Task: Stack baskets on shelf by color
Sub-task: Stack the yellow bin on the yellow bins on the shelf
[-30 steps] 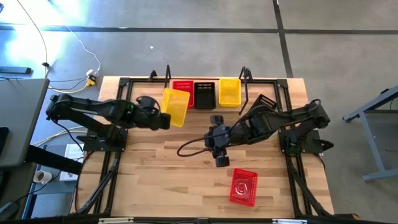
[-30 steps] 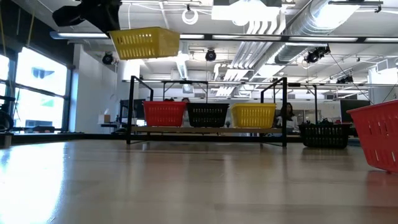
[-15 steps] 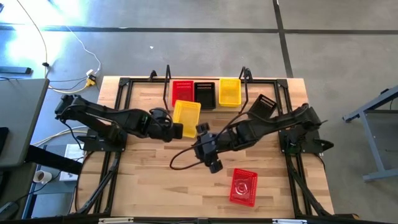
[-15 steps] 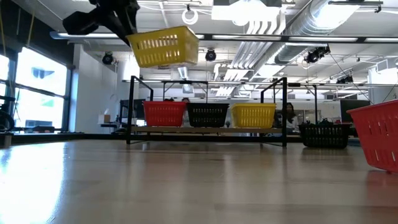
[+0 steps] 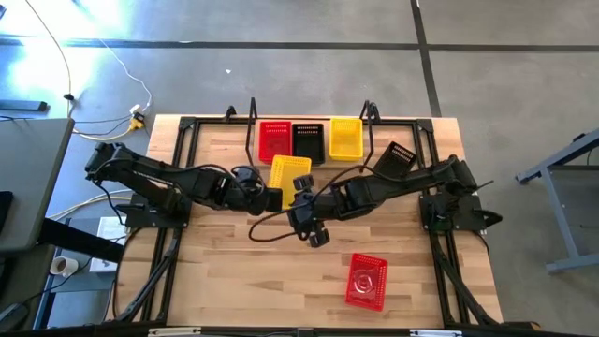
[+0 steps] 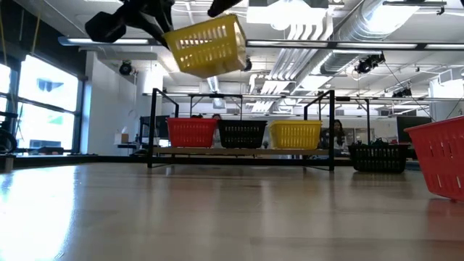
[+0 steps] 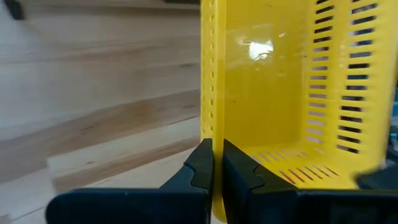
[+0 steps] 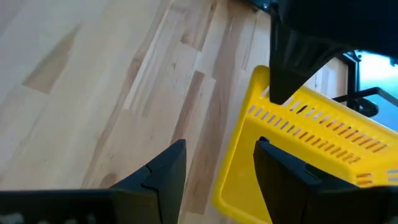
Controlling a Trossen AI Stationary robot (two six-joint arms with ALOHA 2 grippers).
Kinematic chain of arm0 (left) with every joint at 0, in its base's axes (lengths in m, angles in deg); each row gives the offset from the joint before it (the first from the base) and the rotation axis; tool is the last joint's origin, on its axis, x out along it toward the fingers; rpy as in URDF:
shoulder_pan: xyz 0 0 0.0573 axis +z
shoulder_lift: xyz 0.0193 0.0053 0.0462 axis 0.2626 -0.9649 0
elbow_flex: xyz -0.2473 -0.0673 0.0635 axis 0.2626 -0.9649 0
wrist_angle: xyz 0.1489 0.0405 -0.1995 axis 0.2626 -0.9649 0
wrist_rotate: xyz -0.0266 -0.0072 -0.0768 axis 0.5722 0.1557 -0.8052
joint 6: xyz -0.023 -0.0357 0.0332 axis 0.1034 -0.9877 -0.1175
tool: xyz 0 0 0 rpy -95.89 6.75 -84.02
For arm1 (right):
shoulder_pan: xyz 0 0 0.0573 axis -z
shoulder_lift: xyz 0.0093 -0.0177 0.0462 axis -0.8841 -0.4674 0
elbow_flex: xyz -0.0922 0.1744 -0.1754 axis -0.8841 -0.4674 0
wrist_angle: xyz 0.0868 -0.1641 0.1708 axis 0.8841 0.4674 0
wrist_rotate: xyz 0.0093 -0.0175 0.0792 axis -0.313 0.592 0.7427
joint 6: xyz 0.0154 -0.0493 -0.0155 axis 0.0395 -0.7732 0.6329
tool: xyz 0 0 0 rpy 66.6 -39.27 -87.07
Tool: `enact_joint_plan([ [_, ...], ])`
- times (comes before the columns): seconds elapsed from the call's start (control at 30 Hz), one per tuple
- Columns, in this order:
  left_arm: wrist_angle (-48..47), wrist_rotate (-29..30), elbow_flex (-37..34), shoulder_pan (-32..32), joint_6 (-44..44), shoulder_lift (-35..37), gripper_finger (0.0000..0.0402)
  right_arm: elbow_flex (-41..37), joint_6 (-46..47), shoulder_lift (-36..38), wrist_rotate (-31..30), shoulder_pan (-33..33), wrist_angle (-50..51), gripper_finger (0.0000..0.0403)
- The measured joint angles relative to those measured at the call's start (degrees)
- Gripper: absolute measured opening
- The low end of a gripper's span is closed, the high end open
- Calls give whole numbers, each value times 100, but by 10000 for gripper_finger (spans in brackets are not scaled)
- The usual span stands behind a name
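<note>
My left gripper is shut on a yellow mesh basket and holds it high over the table's middle; in the low view the basket hangs tilted in the air. My right gripper is open right beside the basket's right side. In its wrist view its fingers stand on either side of the basket's lower corner; whether they touch it I cannot tell. The shelf at the far edge carries a red, a black and a yellow basket side by side. My left gripper pinches one side wall of the yellow basket at its rim, with one finger inside the basket and the other outside. It comes slanting down from the table's left. The basket is lifted clear and tilted.
A red basket lies on the table toward the near right, large at the right edge of the low view. A black basket sits to the right of the shelf. Black rails frame the tabletop.
My left gripper has carried the yellow basket toward the table's right and slightly nearer, and the basket has tipped from level to tilted. My right gripper has moved toward the table's left, up to the basket.
</note>
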State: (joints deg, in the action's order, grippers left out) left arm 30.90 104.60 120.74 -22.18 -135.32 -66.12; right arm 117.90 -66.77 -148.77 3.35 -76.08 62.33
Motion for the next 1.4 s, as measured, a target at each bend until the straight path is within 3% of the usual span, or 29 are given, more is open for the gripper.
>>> enact_joint_plan([
  [0.4,576,57,1,-29,144,0,3,0,459,0,118,203,493,163],
  [0.5,633,86,1,-25,170,0,3,0,650,0,116,244,589,132],
  [0.73,741,301,-1,-27,329,0,11,0,929,0,172,296,628,12],
  [0.97,771,348,-1,65,987,0,43,2,1410,2,155,314,655,3],
  [1.4,793,-524,-1,656,2897,36,144,1,2922,2,269,154,984,1],
])
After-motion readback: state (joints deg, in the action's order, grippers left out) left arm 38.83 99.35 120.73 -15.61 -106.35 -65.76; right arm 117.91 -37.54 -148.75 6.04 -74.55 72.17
